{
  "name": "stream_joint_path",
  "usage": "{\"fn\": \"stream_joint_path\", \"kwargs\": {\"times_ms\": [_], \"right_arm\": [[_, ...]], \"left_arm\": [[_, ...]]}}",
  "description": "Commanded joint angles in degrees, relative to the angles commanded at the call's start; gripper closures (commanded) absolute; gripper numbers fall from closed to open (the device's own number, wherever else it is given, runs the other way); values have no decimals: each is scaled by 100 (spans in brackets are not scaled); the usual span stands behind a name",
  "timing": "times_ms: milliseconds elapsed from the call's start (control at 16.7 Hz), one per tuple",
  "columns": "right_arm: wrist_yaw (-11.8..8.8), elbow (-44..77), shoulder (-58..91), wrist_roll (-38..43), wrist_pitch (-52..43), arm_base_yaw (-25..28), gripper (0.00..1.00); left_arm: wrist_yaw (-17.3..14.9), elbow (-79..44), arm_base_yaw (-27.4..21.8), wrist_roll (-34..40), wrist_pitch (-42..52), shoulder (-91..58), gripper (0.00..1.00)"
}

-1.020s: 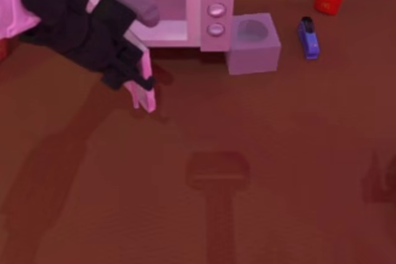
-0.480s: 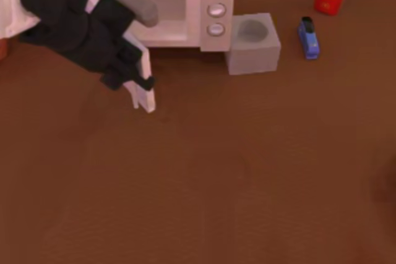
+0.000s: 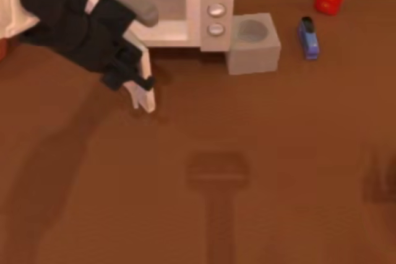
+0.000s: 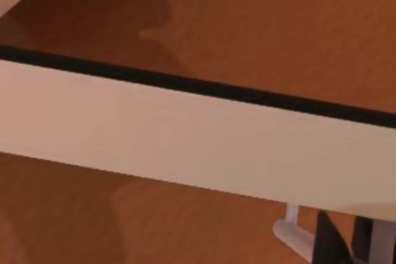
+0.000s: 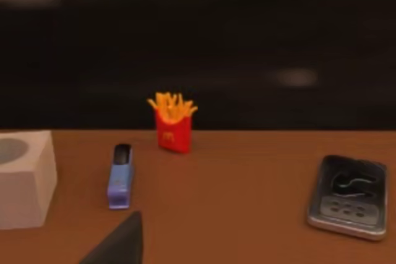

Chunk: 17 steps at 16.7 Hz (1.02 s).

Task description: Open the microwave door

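Microwave door (image 3: 146, 81) stands already swung out from the microwave (image 3: 185, 4), near the back left of the surface (image 3: 260, 165). Its long axis now runs from the left front corner of the microwave toward the front of the surface, almost square to the microwave's front, and the cavity behind it shows open. In the left wrist view the door (image 4: 198, 134) fills the picture as a pale band seen edge-on, with its small handle (image 4: 291, 233) at one end.

The left end effector (image 3: 137, 81) is at the free end of the door, on the door's left side, and the black fingers seem to sit on the edge or the handle there. I cannot tell for sure if they are closed on it. The hinge lies behind the end effector, toward the microwave, so any further opening means to carry this free end more to the left, around that hinge.

The left arm is clearly the nearer one. The right arm is parked off the right side; its wrist camera looks toward the fries box (image 5: 172, 122).
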State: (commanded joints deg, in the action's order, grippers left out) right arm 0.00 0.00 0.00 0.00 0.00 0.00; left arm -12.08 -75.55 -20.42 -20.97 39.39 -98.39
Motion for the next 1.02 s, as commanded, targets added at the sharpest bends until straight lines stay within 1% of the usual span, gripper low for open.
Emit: {"fn": "stream_joint_path", "kwargs": {"times_ms": [180,540,660,1020], "right_arm": [[0,0,0,0,0,0,0],[0,0,0,0,0,0,0],[0,0,0,0,0,0,0],[0,0,0,0,0,0,0]], "left_arm": [[-79,-14,62,-167,27,32,100],[-437,131,401,-978,297,93,100],[-520,121,467,-1126,299,164,100],[-527,118,473,-1137,296,172,100]]}}
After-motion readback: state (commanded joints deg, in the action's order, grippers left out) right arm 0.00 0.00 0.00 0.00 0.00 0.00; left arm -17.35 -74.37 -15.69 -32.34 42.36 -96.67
